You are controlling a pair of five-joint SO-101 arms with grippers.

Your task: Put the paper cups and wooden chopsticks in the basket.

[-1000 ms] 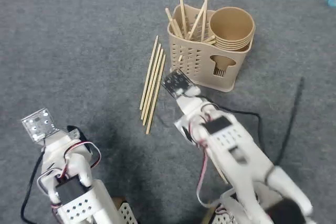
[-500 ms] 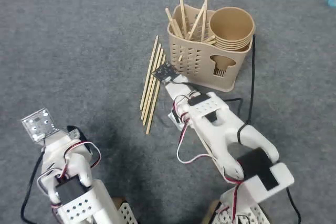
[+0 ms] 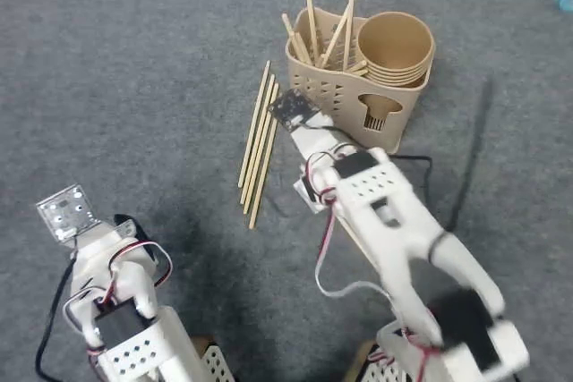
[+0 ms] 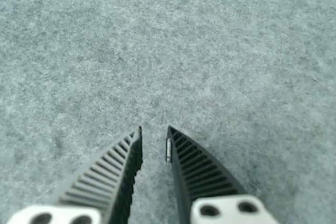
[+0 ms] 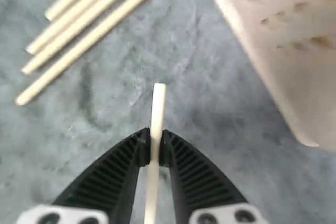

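High view: the basket [image 3: 345,100] stood on the grey carpet [image 3: 134,87] at the far side of the table, with a stack of paper cups [image 3: 395,45] nested in one compartment and several upright chopsticks [image 3: 327,33] leaning in the compartment beside it. A bundle of loose chopsticks [image 3: 259,142] lay flat on the carpet just beside the basket, apart from its wall. The right arm [image 3: 385,221] reached between that bundle and the basket, and the left arm [image 3: 112,297] sat at the near edge, well apart from both. Left wrist view: the left gripper [image 4: 154,136] hung over bare carpet, its jaws slightly parted with nothing between them. Right wrist view: the right gripper [image 5: 151,139] was closed on a single held chopstick [image 5: 157,106], which ran out past the fingertips above the carpet; the loose chopsticks lay to one side of it and the perforated wall of the basket rose on the other, neither touching it.
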